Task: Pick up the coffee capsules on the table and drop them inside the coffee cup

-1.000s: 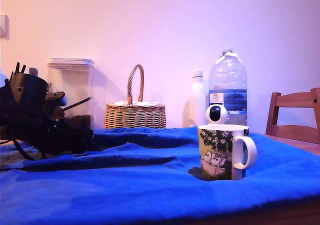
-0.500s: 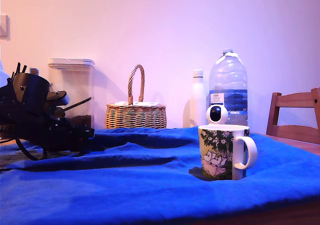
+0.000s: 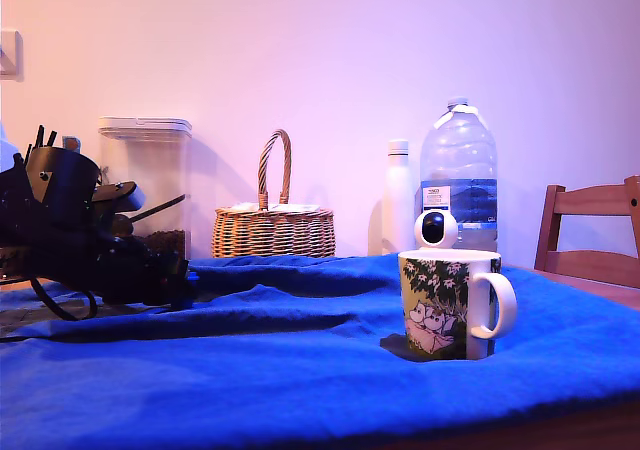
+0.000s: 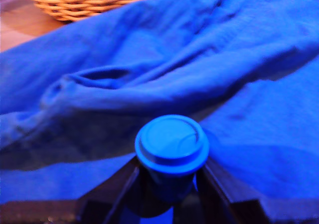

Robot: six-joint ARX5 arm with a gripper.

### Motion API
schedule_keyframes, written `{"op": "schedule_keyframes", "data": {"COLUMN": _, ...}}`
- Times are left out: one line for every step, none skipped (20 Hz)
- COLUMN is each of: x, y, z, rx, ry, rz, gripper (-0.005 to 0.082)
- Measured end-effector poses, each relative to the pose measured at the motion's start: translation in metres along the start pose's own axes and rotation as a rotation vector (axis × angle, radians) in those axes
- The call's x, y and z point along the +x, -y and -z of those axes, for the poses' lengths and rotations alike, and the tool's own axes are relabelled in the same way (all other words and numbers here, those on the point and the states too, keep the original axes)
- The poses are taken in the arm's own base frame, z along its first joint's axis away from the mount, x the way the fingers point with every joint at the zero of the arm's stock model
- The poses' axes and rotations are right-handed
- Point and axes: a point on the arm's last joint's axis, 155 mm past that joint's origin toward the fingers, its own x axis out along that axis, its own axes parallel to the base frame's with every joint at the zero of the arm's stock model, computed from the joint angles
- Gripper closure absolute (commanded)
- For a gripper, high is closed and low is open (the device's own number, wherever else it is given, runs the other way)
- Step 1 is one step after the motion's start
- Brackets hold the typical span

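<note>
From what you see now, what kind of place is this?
Probably a home dining or kitchen corner: a table under a blue cloth, a wooden chair, and a wicker basket beside a water bottle.

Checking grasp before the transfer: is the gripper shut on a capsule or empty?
Shut on one. In the wrist view the bright blue capsule sits between the two fingers of the gripper, both pressed against its sides, above the blue cloth.

A plain wall [image 3: 330, 50] glows pink to violet. Before it stand a clear canister [image 3: 145, 185], a wicker basket [image 3: 273, 228], a white bottle [image 3: 397, 195] and a water jug [image 3: 458, 175]. A wooden chair [image 3: 590, 232] sits at the exterior view's right.
</note>
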Motion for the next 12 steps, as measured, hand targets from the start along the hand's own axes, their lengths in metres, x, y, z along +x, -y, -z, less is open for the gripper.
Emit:
{"op": "schedule_keyframes", "data": {"x": -0.002, "y": 0.003, "z": 0.000, "rx": -0.003, "ry": -0.015, "rz": 0.011, "gripper": 0.0608}}
{"op": "schedule_keyframes", "data": {"x": -0.004, "y": 0.006, "z": -0.001, "rx": -0.008, "ry": -0.027, "rz": 0.027, "gripper": 0.0608}}
{"op": "schedule_keyframes", "data": {"x": -0.007, "y": 0.011, "z": -0.003, "rx": -0.004, "ry": -0.034, "rz": 0.046, "gripper": 0.0608}}
{"op": "schedule_keyframes", "data": {"x": -0.010, "y": 0.016, "z": -0.008, "rx": 0.002, "ry": -0.031, "rz": 0.065, "gripper": 0.0608}}
{"op": "schedule_keyframes", "data": {"x": -0.014, "y": 0.020, "z": -0.013, "rx": 0.005, "ry": -0.025, "rz": 0.080, "gripper": 0.0608}}
{"op": "schedule_keyframes", "data": {"x": -0.018, "y": 0.023, "z": -0.019, "rx": 0.008, "ry": -0.018, "rz": 0.086, "gripper": 0.0608}}
{"op": "schedule_keyframes", "data": {"x": -0.022, "y": 0.027, "z": -0.025, "rx": 0.011, "ry": -0.013, "rz": 0.100, "gripper": 0.0608}}
{"op": "schedule_keyframes", "data": {"x": -0.027, "y": 0.030, "z": -0.030, "rx": 0.014, "ry": -0.006, "rz": 0.108, "gripper": 0.0608}}
{"op": "schedule_keyframes", "data": {"x": -0.033, "y": 0.033, "z": -0.035, "rx": 0.017, "ry": 0.000, "rz": 0.113, "gripper": 0.0608}}
{"op": "schedule_keyframes", "data": {"x": -0.039, "y": 0.036, "z": -0.038, "rx": 0.019, "ry": 0.006, "rz": 0.117, "gripper": 0.0608}}
{"op": "schedule_keyframes", "data": {"x": -0.046, "y": 0.039, "z": -0.039, "rx": 0.021, "ry": 0.009, "rz": 0.119, "gripper": 0.0608}}
{"op": "schedule_keyframes", "data": {"x": -0.052, "y": 0.042, "z": -0.041, "rx": 0.022, "ry": 0.012, "rz": 0.121, "gripper": 0.0608}}
